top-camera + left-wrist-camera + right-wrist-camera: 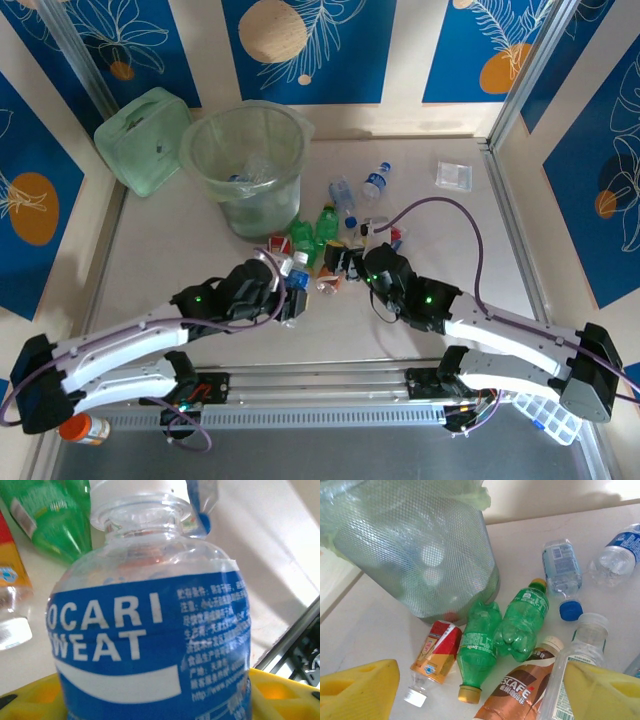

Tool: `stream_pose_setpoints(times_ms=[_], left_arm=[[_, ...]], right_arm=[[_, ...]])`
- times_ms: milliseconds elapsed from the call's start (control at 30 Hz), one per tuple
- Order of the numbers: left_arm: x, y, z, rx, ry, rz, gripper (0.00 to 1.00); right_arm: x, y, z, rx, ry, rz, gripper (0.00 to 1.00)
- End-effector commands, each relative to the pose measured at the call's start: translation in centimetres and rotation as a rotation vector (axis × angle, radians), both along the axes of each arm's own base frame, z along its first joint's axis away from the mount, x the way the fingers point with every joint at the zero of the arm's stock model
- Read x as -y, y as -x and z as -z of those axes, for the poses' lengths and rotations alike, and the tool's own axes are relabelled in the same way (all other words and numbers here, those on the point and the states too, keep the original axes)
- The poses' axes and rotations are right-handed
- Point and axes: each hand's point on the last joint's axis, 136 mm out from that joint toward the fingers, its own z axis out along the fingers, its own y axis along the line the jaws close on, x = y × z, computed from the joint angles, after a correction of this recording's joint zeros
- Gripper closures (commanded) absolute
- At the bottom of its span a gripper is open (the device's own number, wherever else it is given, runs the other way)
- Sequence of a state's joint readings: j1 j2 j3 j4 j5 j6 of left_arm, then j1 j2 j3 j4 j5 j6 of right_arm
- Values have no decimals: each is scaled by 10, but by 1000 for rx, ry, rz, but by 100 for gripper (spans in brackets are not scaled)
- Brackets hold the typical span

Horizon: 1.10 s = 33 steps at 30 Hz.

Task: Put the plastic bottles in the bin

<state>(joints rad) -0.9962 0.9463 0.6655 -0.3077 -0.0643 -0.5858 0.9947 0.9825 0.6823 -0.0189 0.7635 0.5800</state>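
Observation:
My left gripper [292, 292] [150, 695] is shut on a clear plastic bottle with a blue Pocari Sweat label [150, 645] [297, 283], its yellow pads [282, 690] against the bottle's sides. To its right my right gripper [360, 262] [482, 680] hangs open over a cluster of bottles. Below it lie two green bottles [479, 640] [522, 625], a red and orange one [436, 652], a brown coffee one [520, 692] and a clear one [582, 640]. The round pale-green bin [245, 160] [415, 550] stands just behind them with bottles inside.
More clear bottles with blue labels [377, 180] [342, 192] lie right of the bin. A pale green boxy container [143, 138] stands at the back left and a clear packet [455, 175] at the back right. Walls close the table's sides, and a metal rail [320, 385] runs along the near edge.

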Motion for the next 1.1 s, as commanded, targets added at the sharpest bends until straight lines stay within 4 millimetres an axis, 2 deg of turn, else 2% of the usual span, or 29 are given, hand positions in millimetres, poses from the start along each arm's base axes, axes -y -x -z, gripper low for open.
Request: stream_pose_setpoints(times_ms=[0,133,233,433,567,700,833,967,1067], left_arm=[[-10,-3,-31,121,-20,19,61],[-14,-5,-75,213,-36,50,69],[-14,-14,-108,265,-79,47,80],[-1,-46,-173,325,-107,36,76],[-7,-90,-213,375,-132,-28,77],[-31,-145,-242,414,-182,-161,78],[-43,-190,-249,446,-278,-227,76],[-51,-228,-238,461,-414,-241,75],[-58,-251,-219,508,-588,-223,73]], right_arm=[[4,-1,-7,30,-29,22,14],[1,0,-5,26,-26,15,14],[0,-1,-4,22,-20,11,14],[-5,-2,-1,17,0,-2,14],[-8,-3,2,13,11,-8,14],[-14,-3,6,1,25,-24,14],[-19,-4,10,-6,40,-32,14],[-26,-4,15,-18,58,-49,14],[-34,-2,16,-17,69,-74,14]])
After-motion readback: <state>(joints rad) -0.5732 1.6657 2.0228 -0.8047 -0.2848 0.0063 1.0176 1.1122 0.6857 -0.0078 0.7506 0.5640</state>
